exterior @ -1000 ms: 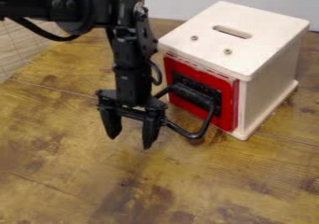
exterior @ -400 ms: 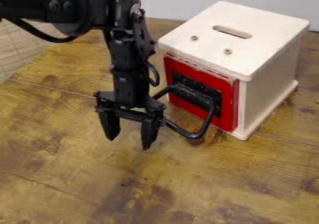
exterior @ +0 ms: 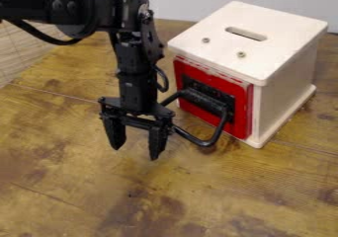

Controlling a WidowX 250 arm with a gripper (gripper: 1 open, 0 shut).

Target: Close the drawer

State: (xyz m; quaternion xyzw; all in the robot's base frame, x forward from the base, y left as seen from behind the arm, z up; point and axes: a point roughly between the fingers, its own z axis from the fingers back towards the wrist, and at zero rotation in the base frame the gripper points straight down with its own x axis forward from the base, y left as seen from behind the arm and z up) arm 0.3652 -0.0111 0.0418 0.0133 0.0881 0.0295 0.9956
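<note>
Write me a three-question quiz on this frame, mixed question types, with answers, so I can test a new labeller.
1. True or false: the two black fingers of the robot arm are spread apart.
2. Multiple choice: what colour is the frame around the front of the drawer in the cream-white box-shaped cabinet? (a) blue (b) red (c) green
3. Fill in the blank: the elongated opening in the cabinet's top is a ____.

Key: 1. true; 2. b; 3. slot
</note>
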